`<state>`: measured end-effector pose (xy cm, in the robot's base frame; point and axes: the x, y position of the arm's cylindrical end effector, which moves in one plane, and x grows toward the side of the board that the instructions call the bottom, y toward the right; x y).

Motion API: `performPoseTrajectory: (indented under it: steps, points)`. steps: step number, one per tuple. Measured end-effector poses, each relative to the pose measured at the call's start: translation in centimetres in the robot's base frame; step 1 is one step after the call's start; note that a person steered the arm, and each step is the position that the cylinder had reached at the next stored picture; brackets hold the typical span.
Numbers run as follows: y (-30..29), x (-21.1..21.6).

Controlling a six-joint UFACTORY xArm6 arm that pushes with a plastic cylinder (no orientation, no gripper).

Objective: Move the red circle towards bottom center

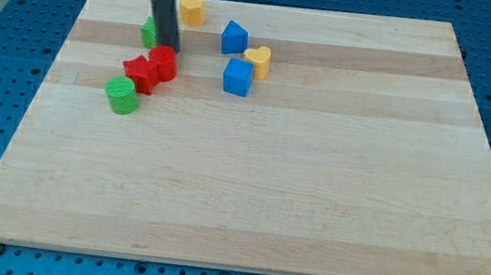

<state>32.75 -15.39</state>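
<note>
The red circle [164, 62] sits in the upper left part of the wooden board [259, 177], touching a red star-shaped block [141, 73] at its lower left. My tip [164, 48] is at the red circle's top edge, right behind it toward the view's top. A green block [150, 32] stands just left of the rod, partly hidden by it. A green round block [121, 95] lies below the red star.
A yellow block [192, 8] is near the board's top edge. A blue pointed block [233, 37], a blue cube [238, 76] and a yellow heart-like block [258, 60] cluster to the right of the red circle. Blue perforated table surrounds the board.
</note>
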Motion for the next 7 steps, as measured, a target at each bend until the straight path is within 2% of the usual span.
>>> performPoseTrajectory:
  steps: [1,3,5,7]
  points:
    - [0.0,2.2]
    - [0.4,0.4]
    - [1.6,2.6]
    - [2.4,9.9]
